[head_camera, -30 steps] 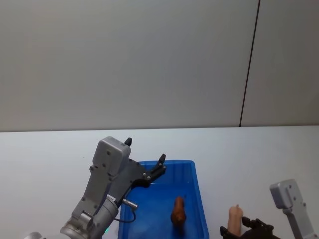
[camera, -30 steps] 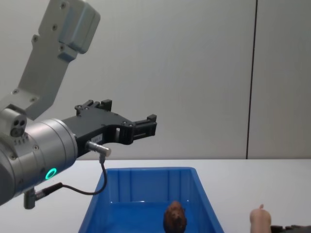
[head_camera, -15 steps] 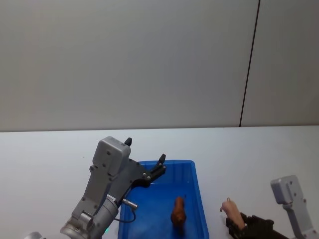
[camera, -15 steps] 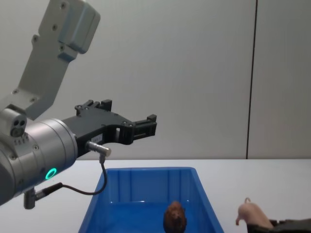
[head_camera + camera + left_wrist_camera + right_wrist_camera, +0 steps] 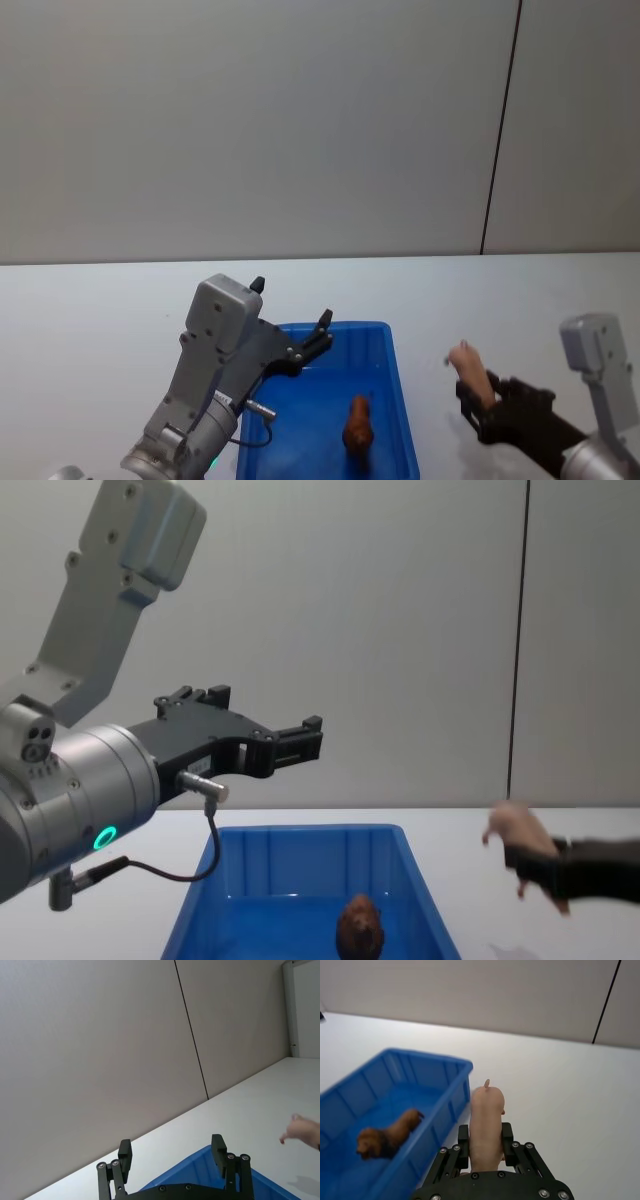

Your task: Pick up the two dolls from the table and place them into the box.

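Note:
The pale pink pig doll (image 5: 486,1120) is clamped between the fingers of my right gripper (image 5: 485,1135) and hangs in the air to the right of the blue box (image 5: 430,1056). In the head view the pig (image 5: 468,366) sticks up out of that gripper (image 5: 474,397), level with the box's right wall (image 5: 404,420). The reddish-brown dog doll (image 5: 358,424) lies on the box floor. My left gripper (image 5: 292,304) hovers open with nothing in it above the far end of the box. From the chest, the pig (image 5: 512,829) floats above the white table (image 5: 470,830).
The white table (image 5: 90,320) stretches bare to the left and right of the box, and a plain grey wall with one dark vertical seam (image 5: 500,130) rises behind it. My left arm's grey housing (image 5: 120,570) stands high at the left.
My right gripper has lifted the pig from table level beside the box up into the air and slightly forward. The left arm and the dog have not moved.

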You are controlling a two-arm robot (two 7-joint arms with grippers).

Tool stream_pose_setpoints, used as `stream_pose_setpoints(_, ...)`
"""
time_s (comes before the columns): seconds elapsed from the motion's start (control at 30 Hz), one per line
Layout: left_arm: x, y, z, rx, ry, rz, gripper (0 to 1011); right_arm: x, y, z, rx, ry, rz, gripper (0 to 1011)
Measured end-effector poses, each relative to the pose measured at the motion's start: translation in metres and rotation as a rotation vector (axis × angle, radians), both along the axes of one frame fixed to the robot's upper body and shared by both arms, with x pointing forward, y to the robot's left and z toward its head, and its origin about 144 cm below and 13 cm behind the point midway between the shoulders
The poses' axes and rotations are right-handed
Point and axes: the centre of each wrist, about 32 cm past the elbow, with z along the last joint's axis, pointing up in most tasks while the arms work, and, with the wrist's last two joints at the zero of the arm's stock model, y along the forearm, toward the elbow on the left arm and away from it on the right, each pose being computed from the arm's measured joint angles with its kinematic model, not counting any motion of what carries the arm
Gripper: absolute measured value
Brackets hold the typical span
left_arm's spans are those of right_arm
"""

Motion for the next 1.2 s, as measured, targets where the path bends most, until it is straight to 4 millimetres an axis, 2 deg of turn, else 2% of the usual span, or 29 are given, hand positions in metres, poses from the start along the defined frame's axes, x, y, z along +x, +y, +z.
stream_pose_setpoints(0.37, 0.0, 0.0, 0.0, 0.0, 0.0, 0.0, 1003, 0.02, 0.014, 0.032, 0.058, -0.095, 0.083, 362)
stream_pose_setpoints(0.77, 0.0, 0.0, 0.0, 0.0, 0.0, 0.0, 1003, 0.045, 0.039, 0.044, 0.105, -0.044, 0.181, 366)
stream_pose_setpoints(1.0, 0.0, 0.0, 0.0, 0.0, 0.0, 0.0, 1003, 0.055, 0.052, 0.043, 0.119, -0.006, 0.221, 589)
stream_pose_setpoints(1.03, 0.0, 0.0, 0.0, 0.0, 0.0, 0.0, 1003, 0.057, 0.053, 0.042, 0.12, 0.0, 0.226, 589)
stream_pose_setpoints(1.1, 0.0, 0.0, 0.0, 0.0, 0.0, 0.0, 1003, 0.059, 0.055, 0.042, 0.122, 0.006, 0.231, 690)
stream_pose_setpoints(1.2, 0.0, 0.0, 0.0, 0.0, 0.0, 0.0, 1003, 0.06, 0.055, 0.041, 0.122, 0.012, 0.234, 785)
